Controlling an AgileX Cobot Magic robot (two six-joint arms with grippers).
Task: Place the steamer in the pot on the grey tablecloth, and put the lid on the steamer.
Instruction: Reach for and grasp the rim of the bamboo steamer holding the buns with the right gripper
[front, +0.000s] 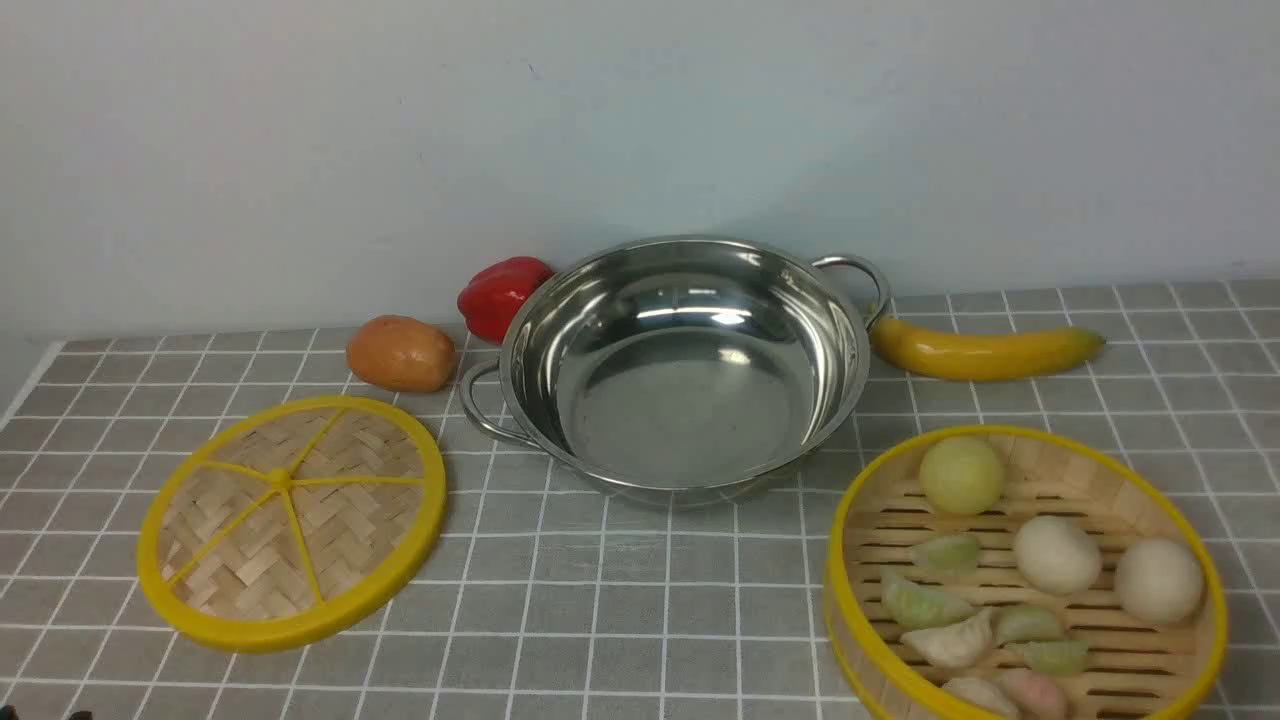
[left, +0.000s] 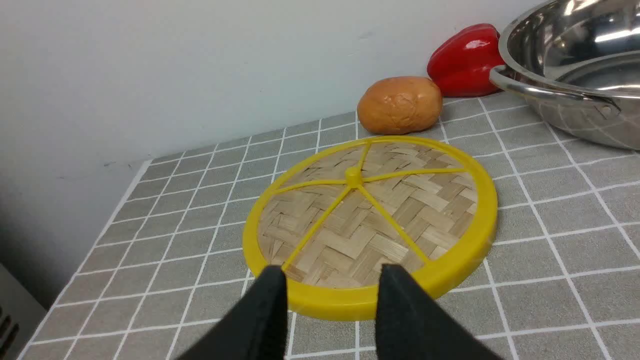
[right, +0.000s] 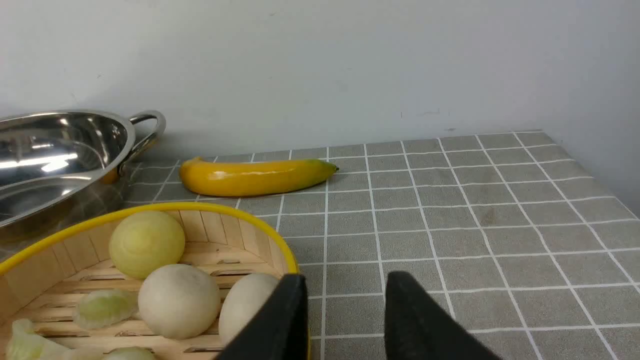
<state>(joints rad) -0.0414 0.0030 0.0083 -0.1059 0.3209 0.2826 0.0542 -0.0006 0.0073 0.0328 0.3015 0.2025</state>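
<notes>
The pot (front: 690, 375) stands empty at the middle back of the grey tablecloth (front: 620, 600). The lid (front: 292, 520) lies flat on the cloth to its left. At the front right sits the steamer (front: 1025, 580), with buns and dumplings inside. In the left wrist view my left gripper (left: 332, 272) is open just short of the lid's (left: 372, 227) near rim, which shows between the fingers. In the right wrist view my right gripper (right: 345, 280) is open beside the steamer (right: 150, 250); one finger (right: 287, 315) overlaps its rim and only cloth lies in the gap. Only the tip of my left gripper shows in the front view.
A red pepper (front: 500, 295) and a potato (front: 402, 352) lie behind the lid, close to the pot's left handle (front: 480, 405). A banana (front: 985, 350) lies behind the steamer near the right handle (front: 855, 275). A wall closes the back; the cloth's left edge (front: 30, 380) is near.
</notes>
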